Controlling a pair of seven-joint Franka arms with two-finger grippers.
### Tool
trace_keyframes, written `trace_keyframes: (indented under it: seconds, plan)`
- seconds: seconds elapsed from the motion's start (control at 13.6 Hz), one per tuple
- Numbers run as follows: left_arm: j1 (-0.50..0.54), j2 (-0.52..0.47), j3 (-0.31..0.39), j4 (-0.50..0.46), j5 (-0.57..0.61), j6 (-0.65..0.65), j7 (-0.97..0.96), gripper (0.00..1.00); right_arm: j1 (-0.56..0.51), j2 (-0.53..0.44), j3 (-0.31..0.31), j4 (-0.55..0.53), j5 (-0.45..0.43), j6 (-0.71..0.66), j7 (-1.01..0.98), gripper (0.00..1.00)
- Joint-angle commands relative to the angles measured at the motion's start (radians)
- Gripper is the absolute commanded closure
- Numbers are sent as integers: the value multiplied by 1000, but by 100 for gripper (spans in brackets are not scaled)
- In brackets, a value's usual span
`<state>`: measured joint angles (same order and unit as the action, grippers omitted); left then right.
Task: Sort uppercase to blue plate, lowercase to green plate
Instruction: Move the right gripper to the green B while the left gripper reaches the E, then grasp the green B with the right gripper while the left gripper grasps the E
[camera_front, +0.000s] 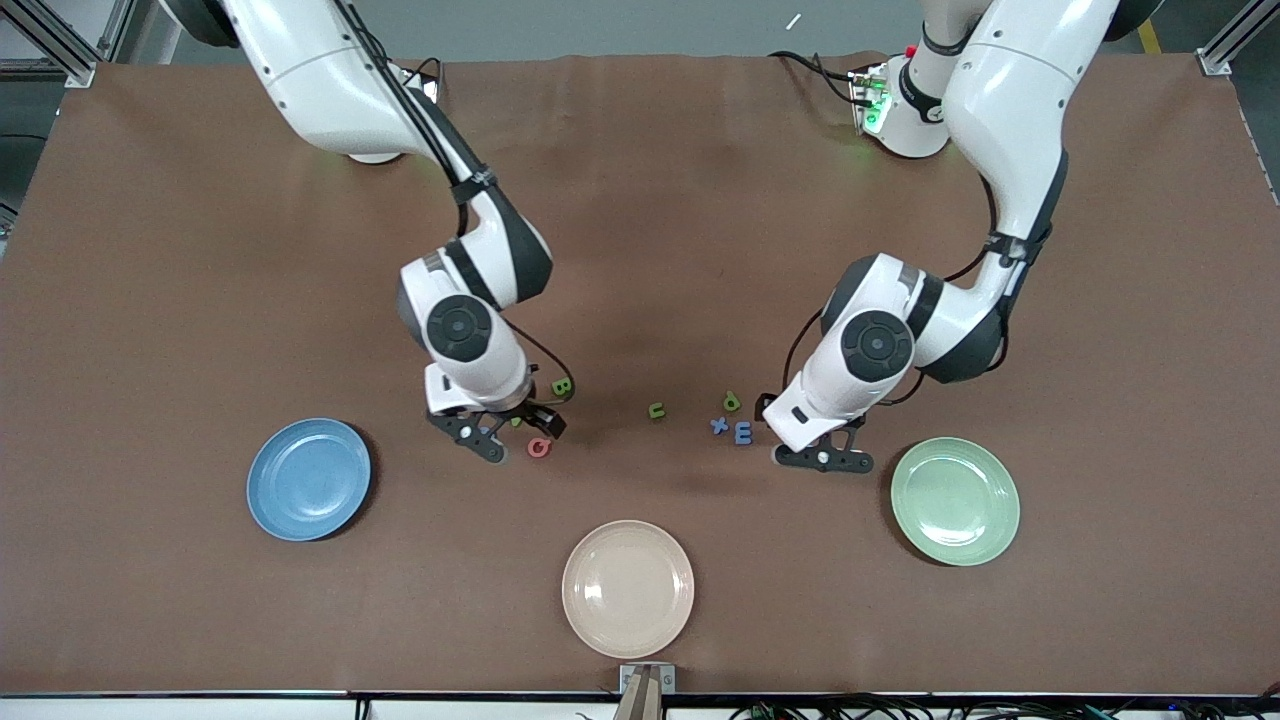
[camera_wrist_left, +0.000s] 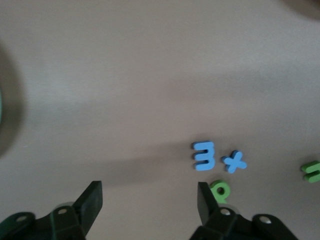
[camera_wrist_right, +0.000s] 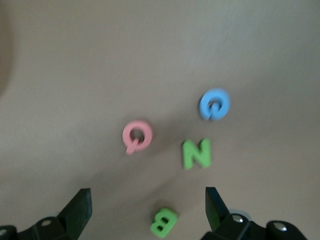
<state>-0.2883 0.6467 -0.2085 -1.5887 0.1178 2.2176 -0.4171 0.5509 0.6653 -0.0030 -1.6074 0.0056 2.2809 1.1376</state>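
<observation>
Low in the front view, the blue plate (camera_front: 308, 479) and green plate (camera_front: 955, 501) sit bare on the desk (camera_front: 640, 230). Higher, the right hand (camera_front: 497, 430), released, hovers over the pink-red Q (camera_front: 539, 447); the left hand (camera_front: 823, 445), released, hangs beside the blue x (camera_front: 719, 425).

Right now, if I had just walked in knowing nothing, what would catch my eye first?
Two white arms bend down over the brown table, the right gripper open above the pink Q, green N and green B. The left gripper hangs open beside the blue x and the blue three-pronged piece. Nearer the camera lie a blue plate, a cream plate and a green plate.
</observation>
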Motion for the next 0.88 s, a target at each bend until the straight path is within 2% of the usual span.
trace_keyframes:
  seconds: [0.0, 0.22, 0.51, 0.66, 0.74, 0.81]
  plan:
    - [-44, 60, 12, 49, 28, 39, -75, 19, 49, -10, -9, -106, 2, 89, 53, 0]
    - [-57, 99, 12, 49, 34, 92, -115, 24, 67, 0, -9, -195, 2, 189, 53, 0]
    - [-69, 136, 14, 50, 40, 125, -138, 31, 60, 5, 18, -198, 30, 189, 47, 4]
    - [-81, 155, 15, 50, 45, 157, -155, 36, 61, 5, 23, -197, 31, 187, 41, 16]
    - [-84, 162, 15, 50, 49, 165, -158, 37, 61, 5, 24, -197, 31, 187, 36, 26]
    - [-84, 168, 21, 50, 51, 171, -166, 38, 61, 5, 24, -193, 31, 183, 34, 40]
